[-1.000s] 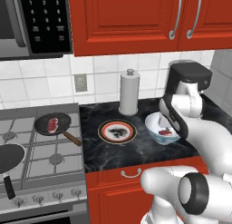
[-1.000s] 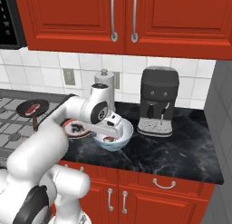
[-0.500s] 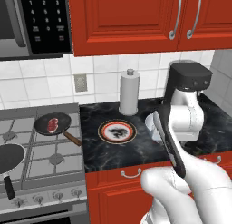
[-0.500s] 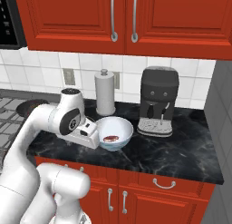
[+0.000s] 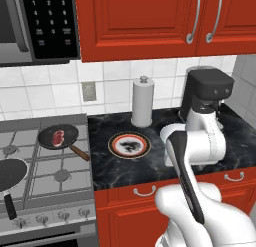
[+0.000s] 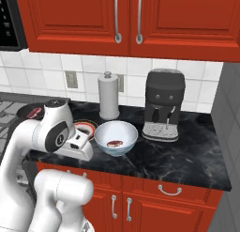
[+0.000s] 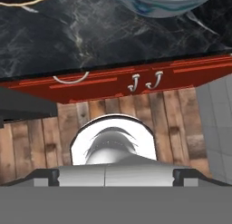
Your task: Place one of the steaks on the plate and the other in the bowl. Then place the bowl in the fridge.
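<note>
Fingers (image 7: 47, 174) are standing wide apart here, nothing between them. The gripper (image 7: 116, 173) is open and carrying nothing. In the hand view it is looking down past the near edge of the counter (image 6: 178, 156) at the red cabinet fronts below.

In the right base view the hand is hanging low at the near edge of the counter, just left of the bowl (image 6: 125, 146). It is not touching the bowl's wall. The bowl is sitting upright in the middle of the counter with one steak (image 6: 114, 143) lying flat in its bottom, so that half of the sorting looks done.

The plate (image 5: 116, 146) is lying to the left of the bowl, nearer the stove, with a dark patch in its middle. Meat or pattern, I cannot tell from here. Further left, on the stove, a red marbled piece of meat (image 5: 59, 136) is resting in the frying pan (image 5: 72, 139).

So my read is that we are between steps. If the piece in the pan is the second steak, the arm needs to swing left over the stove, come down on it with the fingers spread, close and carry it to the plate. If the plate is already served, the call is the bowl: one finger inside the rim, one outside, a level lift, then the base driving to the fridge.
</note>
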Robot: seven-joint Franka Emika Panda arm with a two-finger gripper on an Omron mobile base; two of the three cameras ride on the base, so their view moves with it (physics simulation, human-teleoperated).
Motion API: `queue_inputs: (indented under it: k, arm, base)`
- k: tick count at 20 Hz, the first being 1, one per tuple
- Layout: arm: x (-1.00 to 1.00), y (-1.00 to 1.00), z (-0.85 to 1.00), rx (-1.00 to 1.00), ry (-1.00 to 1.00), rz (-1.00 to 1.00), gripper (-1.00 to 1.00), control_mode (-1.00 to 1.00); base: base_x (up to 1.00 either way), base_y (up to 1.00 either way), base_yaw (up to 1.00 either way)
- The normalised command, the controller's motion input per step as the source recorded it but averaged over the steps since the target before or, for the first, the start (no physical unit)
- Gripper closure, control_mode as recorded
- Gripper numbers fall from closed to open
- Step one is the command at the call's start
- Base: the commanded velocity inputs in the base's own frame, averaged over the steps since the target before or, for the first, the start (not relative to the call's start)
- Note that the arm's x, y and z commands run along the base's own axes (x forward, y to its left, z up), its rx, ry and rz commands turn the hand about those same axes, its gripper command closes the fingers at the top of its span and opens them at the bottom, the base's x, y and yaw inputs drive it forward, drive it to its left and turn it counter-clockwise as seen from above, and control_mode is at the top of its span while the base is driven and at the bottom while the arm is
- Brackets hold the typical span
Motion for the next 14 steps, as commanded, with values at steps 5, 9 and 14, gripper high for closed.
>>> queue_inputs:
  k: [5, 9, 14]
  arm:
    - [0.00, 0.04, 0.00, 0.00, -0.01, 0.00, -1.00, -1.00]
    - [0.00, 0.11, 0.00, 0.00, 0.00, 0.00, -1.00, 1.00]
    - [0.00, 0.00, 0.00, 0.00, 0.00, 0.00, -1.00, 1.00]
  base:
    - [0.00, 0.00, 0.00]
    - [0.00, 0.52, 0.00]
    - [0.00, 0.86, 0.00]
